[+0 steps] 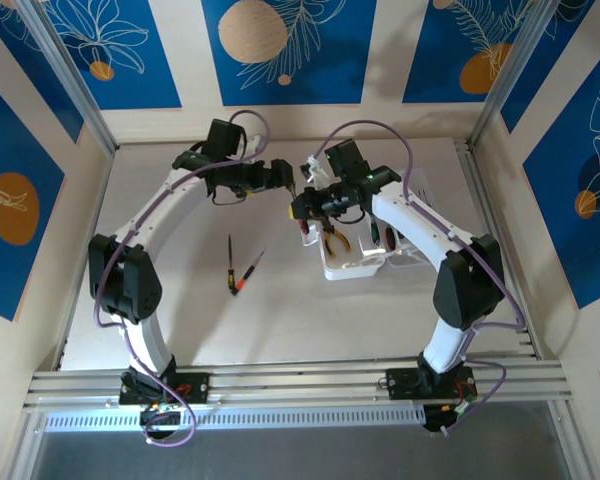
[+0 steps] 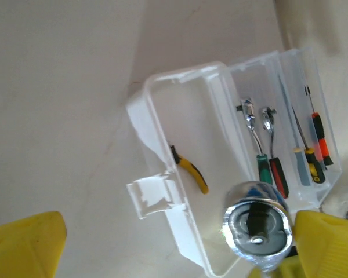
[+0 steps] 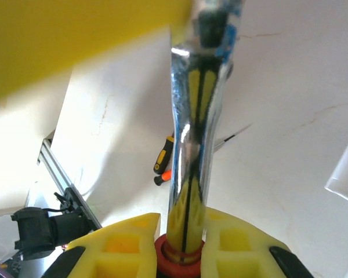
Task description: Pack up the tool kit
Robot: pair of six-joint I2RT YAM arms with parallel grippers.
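Observation:
A chrome ratchet wrench [image 3: 196, 133] with a red collar stands between my right gripper's [image 3: 182, 237] yellow fingers, which are shut on its handle end. Its round head [image 2: 257, 225] shows end-on by my left gripper's [image 2: 177, 249] right finger; that gripper is wide open and holds nothing. Both grippers [image 1: 285, 180] [image 1: 308, 207] meet above the table, just left of the open translucent case [image 1: 355, 262]. The case [image 2: 153, 121] holds yellow-handled pliers [image 2: 191, 172] in one half. Its other half holds a green wrench [image 2: 261, 165], a red wrench [image 2: 278, 174] and several screwdrivers [image 2: 318, 136].
Two screwdrivers lie loose on the table left of the case, a black-and-yellow one [image 1: 230, 262] [image 3: 165, 155] and an orange one [image 1: 248, 272] [image 3: 162, 177]. An aluminium rail [image 1: 300, 380] runs along the near edge, and walls close the table's sides.

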